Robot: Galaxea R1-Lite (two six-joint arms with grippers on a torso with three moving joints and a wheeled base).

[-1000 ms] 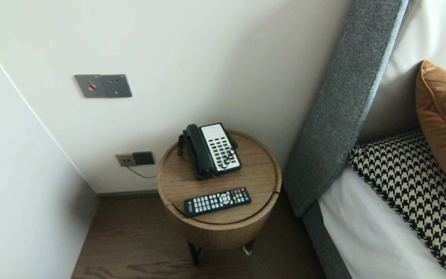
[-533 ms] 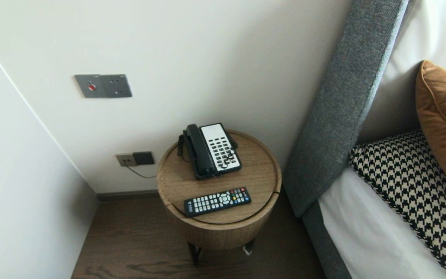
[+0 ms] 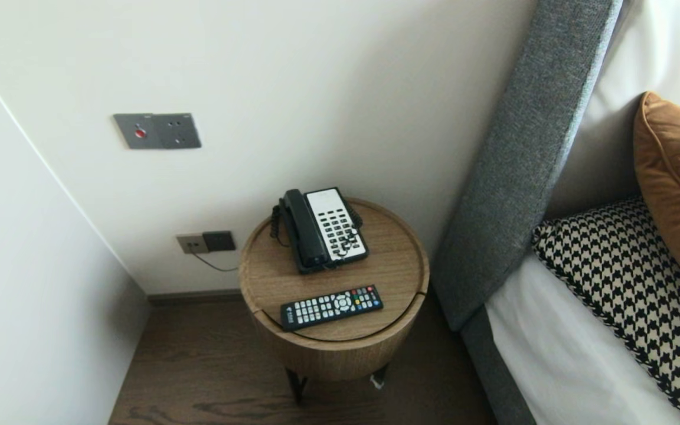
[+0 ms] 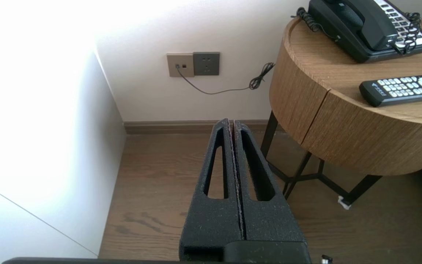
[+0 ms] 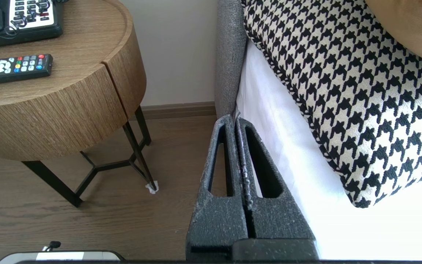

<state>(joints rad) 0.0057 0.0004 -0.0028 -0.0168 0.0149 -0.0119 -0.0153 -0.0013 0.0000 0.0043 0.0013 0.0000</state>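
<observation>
A round wooden bedside table stands against the wall. On it sit a black and white desk phone at the back and a black remote control near the front edge. Neither arm shows in the head view. My left gripper hangs shut and empty over the wooden floor, left of the table, with the remote and phone off to its side. My right gripper is shut and empty, low beside the bed edge, right of the table.
A grey upholstered headboard and a bed with white sheet fill the right. A houndstooth pillow and a brown cushion lie on it. Wall sockets with a cable sit low; a switch panel is higher. A white wall closes the left.
</observation>
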